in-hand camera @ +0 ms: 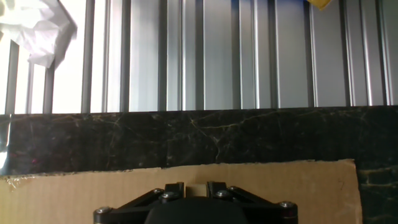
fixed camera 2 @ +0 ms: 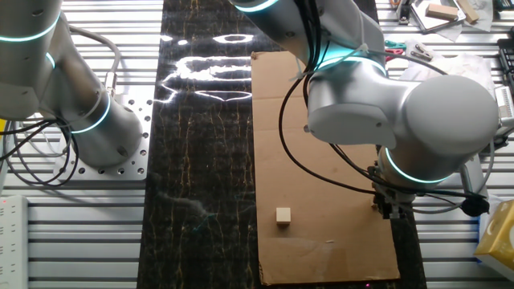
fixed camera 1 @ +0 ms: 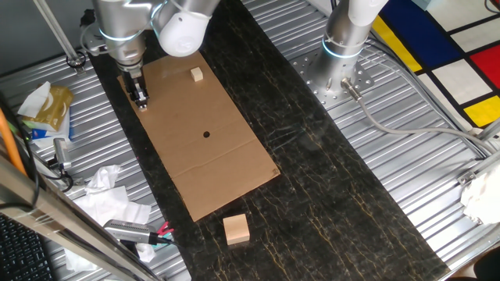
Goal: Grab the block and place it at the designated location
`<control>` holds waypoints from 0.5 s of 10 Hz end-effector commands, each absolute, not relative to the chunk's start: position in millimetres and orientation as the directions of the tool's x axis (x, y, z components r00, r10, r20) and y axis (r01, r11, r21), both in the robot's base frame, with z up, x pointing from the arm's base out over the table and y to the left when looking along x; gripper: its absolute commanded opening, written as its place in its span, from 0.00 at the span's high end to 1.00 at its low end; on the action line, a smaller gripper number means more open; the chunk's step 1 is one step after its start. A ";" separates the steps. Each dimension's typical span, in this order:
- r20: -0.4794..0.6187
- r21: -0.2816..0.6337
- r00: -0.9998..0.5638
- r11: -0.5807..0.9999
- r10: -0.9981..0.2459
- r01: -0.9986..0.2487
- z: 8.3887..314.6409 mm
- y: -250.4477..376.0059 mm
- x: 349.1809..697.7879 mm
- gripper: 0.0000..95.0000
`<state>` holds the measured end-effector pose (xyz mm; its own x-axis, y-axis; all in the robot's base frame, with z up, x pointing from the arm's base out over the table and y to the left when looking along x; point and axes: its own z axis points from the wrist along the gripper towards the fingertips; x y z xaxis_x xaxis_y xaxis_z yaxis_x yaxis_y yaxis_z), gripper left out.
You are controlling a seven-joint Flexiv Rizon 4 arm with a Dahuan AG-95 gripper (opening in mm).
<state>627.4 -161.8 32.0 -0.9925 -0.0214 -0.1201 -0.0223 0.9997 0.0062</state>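
Observation:
My gripper (fixed camera 1: 141, 100) stands low over the left edge of the brown cardboard sheet (fixed camera 1: 226, 168). In the hand view the tiny pale tan block (in-hand camera: 196, 188) sits between my two fingers, which are closed on its sides. The black dot (fixed camera 1: 206, 134) marks the middle of the sheet, to the right of and nearer than the gripper. In the other fixed view the gripper (fixed camera 2: 392, 210) is at the sheet's right edge, and the arm hides the dot.
A slightly bigger pale block (fixed camera 1: 197, 74) lies on the sheet's far part; it also shows in the other fixed view (fixed camera 2: 283, 214). A large wooden cube (fixed camera 1: 236, 229) sits on the dark mat past the sheet's near end. Crumpled tissue and clutter (fixed camera 1: 109, 199) lie at the left. A second arm's base (fixed camera 1: 344, 47) stands at the back right.

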 end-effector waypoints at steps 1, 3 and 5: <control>-0.121 0.001 -0.992 1.000 -0.024 -0.024 31.4 -162.0 627.2 1.00; -0.120 0.001 -0.993 1.000 -0.024 -0.025 31.1 -162.0 627.2 1.00; -0.118 0.001 -0.993 1.000 -0.021 -0.022 31.0 -162.0 627.2 1.00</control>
<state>627.1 -161.9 31.5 -0.9926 -0.0214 -0.1194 -0.0217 0.9998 0.0012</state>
